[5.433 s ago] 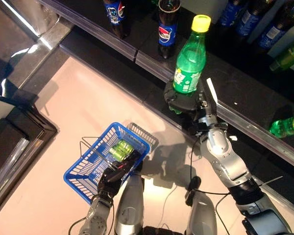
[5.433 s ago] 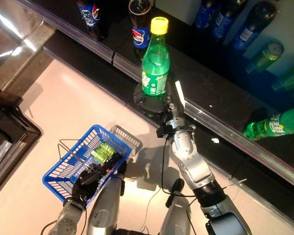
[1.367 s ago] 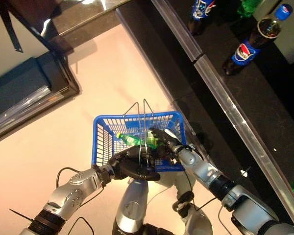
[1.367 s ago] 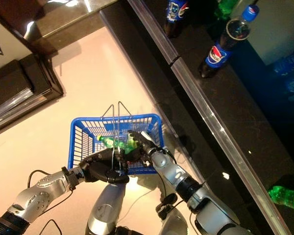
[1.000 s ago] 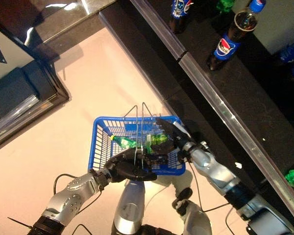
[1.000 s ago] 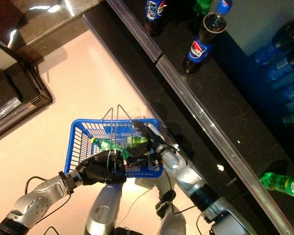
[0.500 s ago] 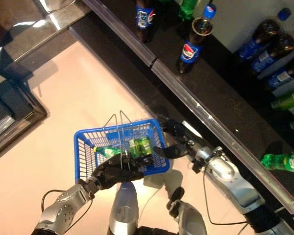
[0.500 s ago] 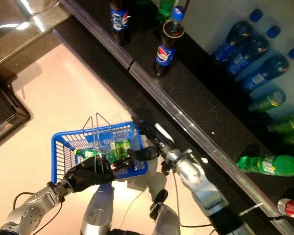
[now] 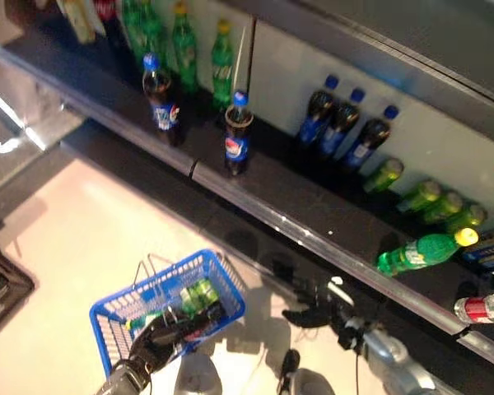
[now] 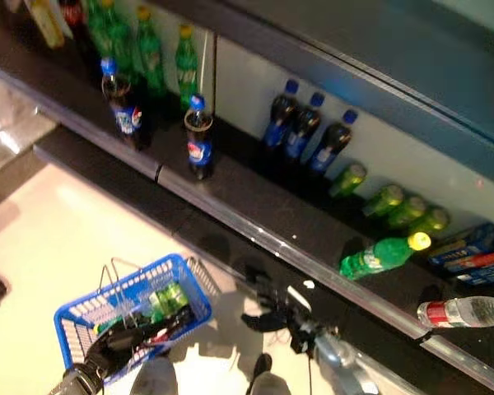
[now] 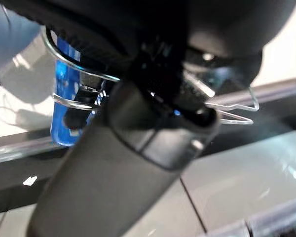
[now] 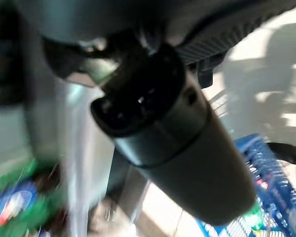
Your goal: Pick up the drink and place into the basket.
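Note:
The blue basket hangs low at the left, also in the right eye view. My left hand is shut on its thin wire handles. Green drinks lie inside the basket, and a green bottle lies beside them, partly behind my left hand. My right hand is open and empty, to the right of the basket and apart from it, in front of the dark shelf edge. It also shows in the right eye view.
A dark shelf runs across behind. On it stand cola bottles, green bottles and dark blue-capped bottles. A green bottle with a yellow cap, green drinks and a red-labelled bottle lie at the right.
My right hand carried the green bottle from the shelf into the basket, let go and drew back to the right. The camera has tilted up toward the shelf.

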`<state>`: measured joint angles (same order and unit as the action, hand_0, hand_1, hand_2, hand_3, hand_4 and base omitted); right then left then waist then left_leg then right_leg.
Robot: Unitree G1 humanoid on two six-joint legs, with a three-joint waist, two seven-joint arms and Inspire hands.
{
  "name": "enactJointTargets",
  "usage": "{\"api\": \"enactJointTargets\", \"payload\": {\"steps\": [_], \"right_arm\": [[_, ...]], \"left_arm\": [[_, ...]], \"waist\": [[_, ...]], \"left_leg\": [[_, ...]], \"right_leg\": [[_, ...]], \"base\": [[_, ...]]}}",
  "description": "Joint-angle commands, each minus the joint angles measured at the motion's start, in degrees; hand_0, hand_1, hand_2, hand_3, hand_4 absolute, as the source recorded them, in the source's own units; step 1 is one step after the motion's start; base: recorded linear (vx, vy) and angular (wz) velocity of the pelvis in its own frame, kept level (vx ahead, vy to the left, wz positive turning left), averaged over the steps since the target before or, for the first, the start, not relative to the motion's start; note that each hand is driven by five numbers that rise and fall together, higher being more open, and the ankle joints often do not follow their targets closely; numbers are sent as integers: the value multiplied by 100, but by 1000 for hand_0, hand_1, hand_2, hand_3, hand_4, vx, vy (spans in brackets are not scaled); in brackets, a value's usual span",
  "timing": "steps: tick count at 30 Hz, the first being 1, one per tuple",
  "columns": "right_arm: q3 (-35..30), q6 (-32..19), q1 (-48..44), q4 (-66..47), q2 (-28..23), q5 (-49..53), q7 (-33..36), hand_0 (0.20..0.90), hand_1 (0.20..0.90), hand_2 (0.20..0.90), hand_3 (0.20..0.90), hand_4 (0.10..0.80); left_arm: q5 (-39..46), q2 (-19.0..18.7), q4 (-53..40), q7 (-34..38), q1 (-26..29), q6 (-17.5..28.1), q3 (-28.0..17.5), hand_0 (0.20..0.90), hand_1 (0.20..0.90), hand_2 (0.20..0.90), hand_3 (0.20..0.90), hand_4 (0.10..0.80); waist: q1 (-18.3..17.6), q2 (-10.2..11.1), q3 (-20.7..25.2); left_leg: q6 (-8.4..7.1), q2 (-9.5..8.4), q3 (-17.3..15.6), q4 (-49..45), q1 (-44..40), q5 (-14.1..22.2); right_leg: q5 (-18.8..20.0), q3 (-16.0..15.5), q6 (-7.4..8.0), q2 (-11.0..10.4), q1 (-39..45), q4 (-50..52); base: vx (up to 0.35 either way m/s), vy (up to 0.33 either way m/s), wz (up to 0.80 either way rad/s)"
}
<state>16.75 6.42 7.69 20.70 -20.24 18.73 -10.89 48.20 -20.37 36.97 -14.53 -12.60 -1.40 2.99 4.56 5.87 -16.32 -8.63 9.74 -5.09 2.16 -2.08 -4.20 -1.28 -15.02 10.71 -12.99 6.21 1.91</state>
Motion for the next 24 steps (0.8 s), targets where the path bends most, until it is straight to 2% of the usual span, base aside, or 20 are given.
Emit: {"api": "enactJointTargets", "payload": {"steps": [1, 4, 7, 8, 10, 12, 17, 24], "right_arm": [[-34, -433, 71, 516, 66, 307, 214, 900, 900, 900, 900, 800], [-140, -424, -91, 1713, 354, 147, 279, 900, 900, 900, 900, 800], [-275, -405, -241, 2951, 479, 177, 238, 900, 900, 900, 900, 800], [-419, -560, -306, 3715, 566, -60, 288, 900, 900, 900, 900, 800], [-508, -729, -339, 4198, 615, -307, 397, 900, 900, 900, 900, 800], [-711, -663, -329, 4887, 694, -524, 593, 900, 900, 900, 900, 800], [-1084, -535, -304, 5424, 729, -652, 968, 900, 900, 900, 900, 800], [-1020, -998, -377, 5349, 754, -887, 1270, 900, 900, 900, 900, 800]], "left_arm": [[-144, 141, -29, -223, 124, 1055, -118, 300, 300, 300, 200, 100], [-323, 396, 946, -417, 373, 875, -130, 300, 300, 300, 200, 100], [-663, 448, 1696, -467, 556, 1013, -46, 300, 300, 300, 200, 100], [-736, 464, 2184, -406, 587, 1167, -64, 300, 300, 300, 200, 100], [-891, 482, 2491, -352, 633, 1269, -142, 300, 300, 300, 200, 100], [-1353, 519, 3048, -79, 673, 1491, -180, 300, 300, 300, 200, 100], [-1720, 614, 3502, 384, 635, 1402, -376, 300, 300, 300, 200, 100], [-1406, 687, 3534, 712, 725, 1275, -497, 300, 300, 300, 200, 100]], "waist": [[-7, -248, 755], [-68, -271, 871], [-91, -317, 950], [-108, -344, 1000], [-121, -362, 1027], [-149, -388, 1077], [-147, -414, 1185], [-152, -421, 1279]], "left_leg": [[130, 290, -263, 11, 14, -139], [115, 296, -344, 118, -115, -135], [108, 299, -426, 154, -185, -102], [111, 287, -489, 150, -231, -72], [121, 281, -542, 146, -257, -45], [143, 237, -609, 127, -299, 19], [115, 221, -802, 167, -398, 96], [50, 296, -869, 236, -411, 114]], "right_leg": [[65, 291, -42, -185, -28, 282], [113, 279, -15, -191, 69, 152], [185, 238, 24, -244, 120, 45], [229, 222, 47, -292, 136, -6], [245, 213, 54, -320, 138, -21], [307, 171, 82, -391, 122, -66], [572, -46, 183, -528, 82, -325], [654, -105, 181, -515, 3, -445]], "base": [[83, 24, -13], [59, 37, -19], [46, 58, -11], [50, 59, -7], [56, 74, -18], [60, 89, -25], [13, 28, -12], [-54, -22, -22]]}}
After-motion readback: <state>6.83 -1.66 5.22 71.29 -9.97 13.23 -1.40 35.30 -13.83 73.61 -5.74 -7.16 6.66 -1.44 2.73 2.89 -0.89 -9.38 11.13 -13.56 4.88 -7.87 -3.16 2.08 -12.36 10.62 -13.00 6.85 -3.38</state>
